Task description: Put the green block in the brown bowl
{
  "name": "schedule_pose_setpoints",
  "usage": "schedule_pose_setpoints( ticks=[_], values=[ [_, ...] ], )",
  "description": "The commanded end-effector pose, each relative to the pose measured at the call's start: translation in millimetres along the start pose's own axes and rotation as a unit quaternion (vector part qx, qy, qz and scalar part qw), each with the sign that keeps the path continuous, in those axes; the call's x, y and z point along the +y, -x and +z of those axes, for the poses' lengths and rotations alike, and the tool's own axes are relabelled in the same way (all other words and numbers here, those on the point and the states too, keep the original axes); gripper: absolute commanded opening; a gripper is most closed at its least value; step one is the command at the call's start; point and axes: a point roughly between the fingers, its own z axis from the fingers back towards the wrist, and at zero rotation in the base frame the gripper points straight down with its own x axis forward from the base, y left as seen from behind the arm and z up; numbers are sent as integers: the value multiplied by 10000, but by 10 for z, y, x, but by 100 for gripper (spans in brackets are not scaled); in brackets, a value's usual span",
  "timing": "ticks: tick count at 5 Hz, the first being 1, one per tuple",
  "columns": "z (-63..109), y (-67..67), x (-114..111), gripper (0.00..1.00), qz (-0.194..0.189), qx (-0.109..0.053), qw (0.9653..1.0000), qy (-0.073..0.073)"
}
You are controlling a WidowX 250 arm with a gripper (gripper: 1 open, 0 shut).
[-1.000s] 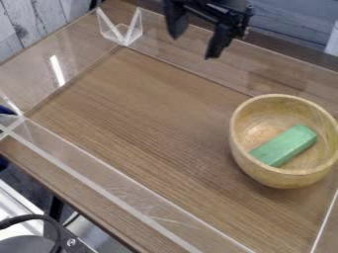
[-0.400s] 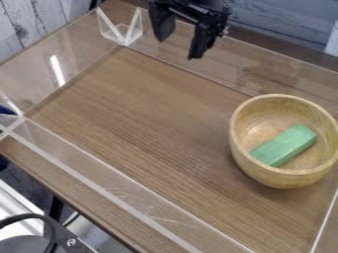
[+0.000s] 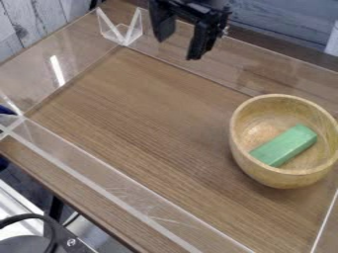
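Black gripper (image 3: pixel 181 43) near worktop (image 3: pixel 145 109) far edge — upper part cut off by frame, fingers spread, nothing between them. Brown bowl (image 3: pixel 246 154) near right edge — thick rim, pale wood. Green block (image 3: pixel 286 146) lies flat inside bowl, slanted, bright plain green.

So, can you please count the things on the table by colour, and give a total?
Green: 1, the green block, lying inside the bowl.
Brown: 1, the brown bowl, on the table.
Total: 2
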Motion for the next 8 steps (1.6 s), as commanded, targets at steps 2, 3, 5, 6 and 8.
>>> schedule_pose_setpoints(
  ticks=[2, 3, 5, 6, 8],
  values=[
    [356, -73, -53, 100, -193, -269, 9990, 289],
    [503, -33, 1, 100, -239, -456, 9980, 376],
    [405, 63, 22, 100, -282, -315, 9955, 846],
    [285, 118, -50, 100, -319, -103, 9931, 1126],
    [124, 63, 42, 100, -410, -658, 9939, 778]
  ],
)
